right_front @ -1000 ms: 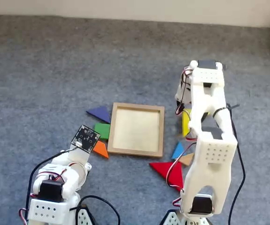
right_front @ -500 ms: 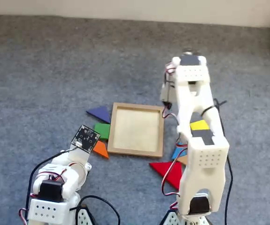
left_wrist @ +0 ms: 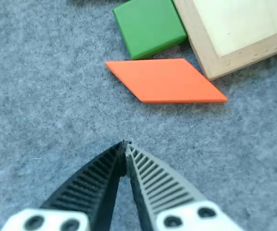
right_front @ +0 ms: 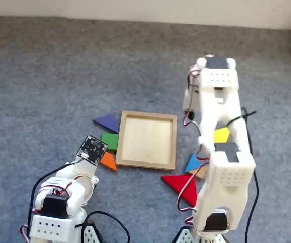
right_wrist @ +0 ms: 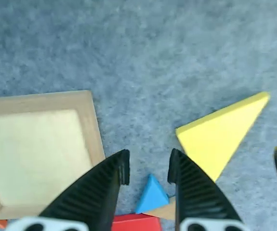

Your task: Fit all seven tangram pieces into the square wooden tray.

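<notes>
The square wooden tray (right_front: 171, 142) lies empty mid-carpet. Along its left side sit a purple triangle (right_front: 107, 122), a green square (right_front: 110, 140) and an orange parallelogram (right_front: 108, 161). To its right lie a yellow triangle (right_front: 221, 134), a blue triangle (right_front: 192, 162), a tan piece (right_front: 201, 172) and a red triangle (right_front: 180, 184). My left gripper (left_wrist: 125, 145) is shut and empty, just short of the orange parallelogram (left_wrist: 166, 81) and green square (left_wrist: 149, 27). My right gripper (right_wrist: 148, 160) is open above the carpet, between the tray (right_wrist: 95, 130) and the yellow triangle (right_wrist: 219, 135), over the blue triangle (right_wrist: 152, 194).
Grey carpet surrounds the set with open room toward the far wall. The right arm (right_front: 218, 101) stretches over the pieces right of the tray and hides parts of them. The left arm (right_front: 64, 197) is folded low at the near left.
The right arm swung left toward the tray, then back to the right. The left arm and the pieces look unmoved.
</notes>
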